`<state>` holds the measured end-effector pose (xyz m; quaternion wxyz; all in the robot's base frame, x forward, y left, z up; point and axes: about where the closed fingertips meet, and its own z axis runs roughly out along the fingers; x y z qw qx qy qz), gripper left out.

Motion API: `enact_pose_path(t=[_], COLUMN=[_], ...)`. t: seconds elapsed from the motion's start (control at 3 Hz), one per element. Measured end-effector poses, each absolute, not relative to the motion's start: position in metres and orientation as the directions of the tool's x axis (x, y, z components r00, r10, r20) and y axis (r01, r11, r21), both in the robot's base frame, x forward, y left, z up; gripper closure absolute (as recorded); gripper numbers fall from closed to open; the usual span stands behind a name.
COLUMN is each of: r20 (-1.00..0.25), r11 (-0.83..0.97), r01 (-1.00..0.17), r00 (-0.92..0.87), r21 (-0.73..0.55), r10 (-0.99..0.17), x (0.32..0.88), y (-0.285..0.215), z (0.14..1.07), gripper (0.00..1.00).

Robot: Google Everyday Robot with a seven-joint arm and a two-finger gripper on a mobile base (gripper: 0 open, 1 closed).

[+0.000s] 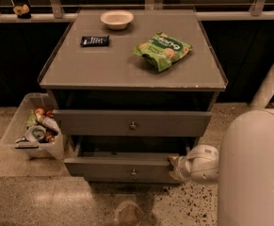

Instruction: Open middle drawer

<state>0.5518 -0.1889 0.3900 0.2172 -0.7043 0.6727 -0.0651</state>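
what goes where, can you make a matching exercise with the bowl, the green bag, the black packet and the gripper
Things:
1 white bowl
2 green snack bag
3 black packet
4 gripper

Places:
A at the right end of the middle drawer front
B right part of the cabinet top
C near the back edge of the cabinet top
D left part of the cabinet top

Pairs: 1-C, 2-B, 3-D, 4-A
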Motion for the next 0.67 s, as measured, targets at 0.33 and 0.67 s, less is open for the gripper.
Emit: enact_pose_path(t=[0.33, 0.67], r20=[-0.2, -0.195], r11=[-0.001, -0.013], r01=[-0.919, -0.918], r00=[0.087, 0.099], r21=[-0.394, -0.397], r10=[-0.976, -0.976], x=[0.5518, 0.5487], y=[-0.1888, -0.1898], z=[0.39, 0.3892], gripper=[1.0, 1.0])
